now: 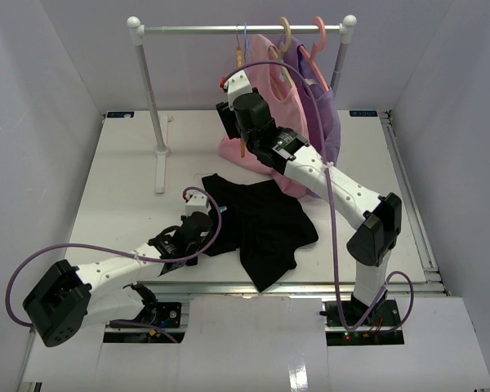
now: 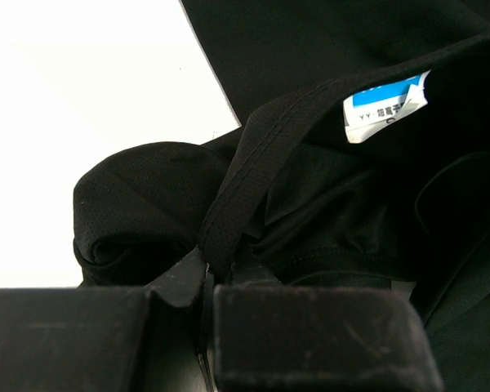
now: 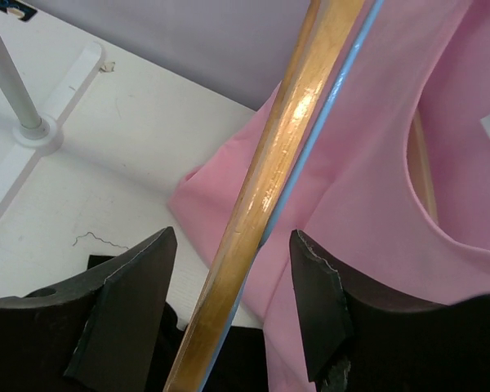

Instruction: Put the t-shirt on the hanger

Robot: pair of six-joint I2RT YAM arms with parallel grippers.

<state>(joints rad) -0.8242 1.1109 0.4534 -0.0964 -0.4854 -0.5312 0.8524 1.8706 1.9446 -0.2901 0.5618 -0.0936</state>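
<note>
The black t-shirt lies crumpled on the table, and its neck label shows in the left wrist view. My left gripper is shut on the collar band at the shirt's left side. My right gripper is up at the rack and open. Its fingers stand on either side of two hanger bars without touching them. One bar is the thin light-blue hanger, which lies right behind a tan-orange wooden hanger. The blue hanger's hook hangs on the rail.
A white clothes rack crosses the back, its post foot at the left. A pink garment and a purple garment hang just right of my right gripper, with a pink hanger above them. White walls enclose the table.
</note>
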